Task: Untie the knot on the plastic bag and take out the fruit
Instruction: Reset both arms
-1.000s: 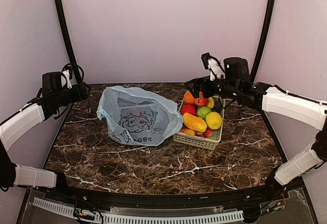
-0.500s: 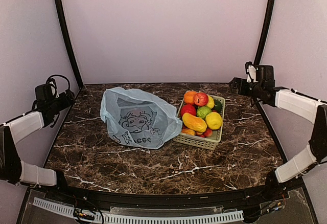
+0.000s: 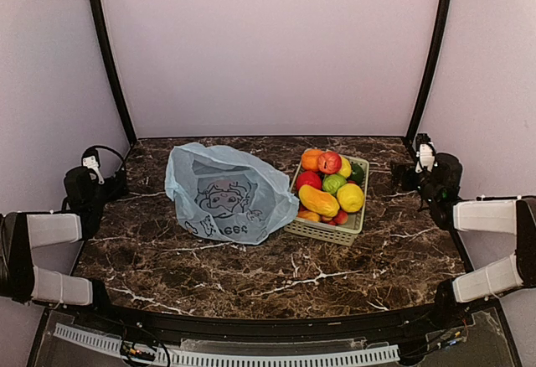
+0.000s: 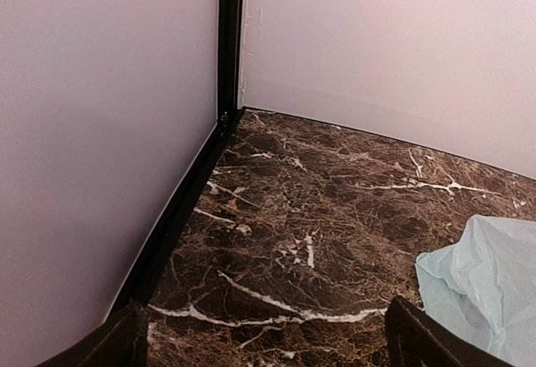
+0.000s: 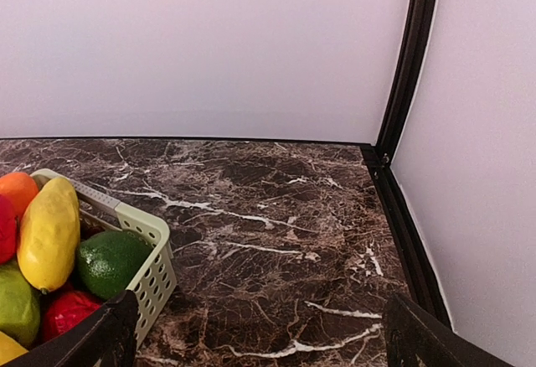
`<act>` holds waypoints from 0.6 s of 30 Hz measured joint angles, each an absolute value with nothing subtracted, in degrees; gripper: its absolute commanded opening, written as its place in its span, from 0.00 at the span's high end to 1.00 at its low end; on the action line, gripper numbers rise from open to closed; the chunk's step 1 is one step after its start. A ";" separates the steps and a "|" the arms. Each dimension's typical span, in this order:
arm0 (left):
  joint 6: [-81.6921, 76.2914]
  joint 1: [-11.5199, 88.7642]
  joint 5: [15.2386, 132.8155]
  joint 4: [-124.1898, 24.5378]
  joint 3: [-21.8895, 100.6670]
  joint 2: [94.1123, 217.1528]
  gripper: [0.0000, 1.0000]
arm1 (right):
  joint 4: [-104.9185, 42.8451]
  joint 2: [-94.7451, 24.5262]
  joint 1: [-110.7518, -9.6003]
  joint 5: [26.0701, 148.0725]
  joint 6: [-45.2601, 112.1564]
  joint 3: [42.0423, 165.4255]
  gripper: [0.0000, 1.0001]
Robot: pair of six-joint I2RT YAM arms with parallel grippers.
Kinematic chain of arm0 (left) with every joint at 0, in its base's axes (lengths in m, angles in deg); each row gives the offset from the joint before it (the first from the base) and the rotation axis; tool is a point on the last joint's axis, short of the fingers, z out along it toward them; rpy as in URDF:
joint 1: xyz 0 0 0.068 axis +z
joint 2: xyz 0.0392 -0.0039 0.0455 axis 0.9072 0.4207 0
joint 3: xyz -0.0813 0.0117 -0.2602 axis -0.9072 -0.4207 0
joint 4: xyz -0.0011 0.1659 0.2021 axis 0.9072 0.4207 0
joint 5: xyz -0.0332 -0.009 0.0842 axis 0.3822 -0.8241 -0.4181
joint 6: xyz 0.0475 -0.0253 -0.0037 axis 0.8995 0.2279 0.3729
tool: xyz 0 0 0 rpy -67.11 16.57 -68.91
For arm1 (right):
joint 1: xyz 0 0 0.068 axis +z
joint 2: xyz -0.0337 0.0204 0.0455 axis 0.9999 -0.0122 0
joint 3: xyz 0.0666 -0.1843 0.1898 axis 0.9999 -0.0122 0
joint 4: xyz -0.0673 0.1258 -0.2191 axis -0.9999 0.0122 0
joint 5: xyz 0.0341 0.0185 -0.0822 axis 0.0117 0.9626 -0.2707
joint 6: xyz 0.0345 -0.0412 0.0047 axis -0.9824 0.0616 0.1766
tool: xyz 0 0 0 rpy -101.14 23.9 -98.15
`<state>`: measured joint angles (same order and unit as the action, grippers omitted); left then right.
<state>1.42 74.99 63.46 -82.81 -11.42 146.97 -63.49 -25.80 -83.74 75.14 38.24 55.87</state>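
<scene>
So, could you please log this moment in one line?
left gripper: open, empty | right gripper: open, empty | plastic bag: on table, beside basket | fruit: piled in basket

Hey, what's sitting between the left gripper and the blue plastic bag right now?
Nothing: only bare marble table separates the left gripper from the plastic bag, as the top view and the left wrist view show.
</scene>
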 measured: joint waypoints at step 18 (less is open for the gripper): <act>5.46 72.91 67.83 -96.02 -14.48 156.74 0.01 | -84.76 -26.74 -83.76 73.04 44.95 43.74 0.01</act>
<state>5.46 72.91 67.83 -96.02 -14.48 156.74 -84.76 -26.74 -83.76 73.04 44.95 43.74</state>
